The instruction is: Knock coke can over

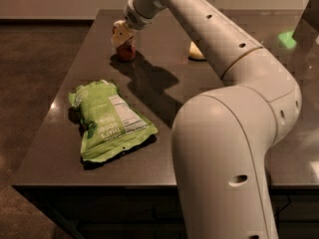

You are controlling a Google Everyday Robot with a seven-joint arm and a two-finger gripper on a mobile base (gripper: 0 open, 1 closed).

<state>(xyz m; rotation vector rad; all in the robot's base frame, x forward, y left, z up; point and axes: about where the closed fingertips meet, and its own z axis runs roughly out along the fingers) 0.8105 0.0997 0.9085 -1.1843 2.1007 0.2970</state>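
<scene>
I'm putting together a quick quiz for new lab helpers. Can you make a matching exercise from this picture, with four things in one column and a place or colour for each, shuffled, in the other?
Things:
1. coke can
2. green bag
3. sponge
4. gripper

Descriptions:
A. pale yellow, partly hidden behind the arm
B. right at the top of the coke can
C. lying flat near the front left of the table
D. red, at the table's far left

Pairs: 1-D, 2-C, 3-A, 4-B
</scene>
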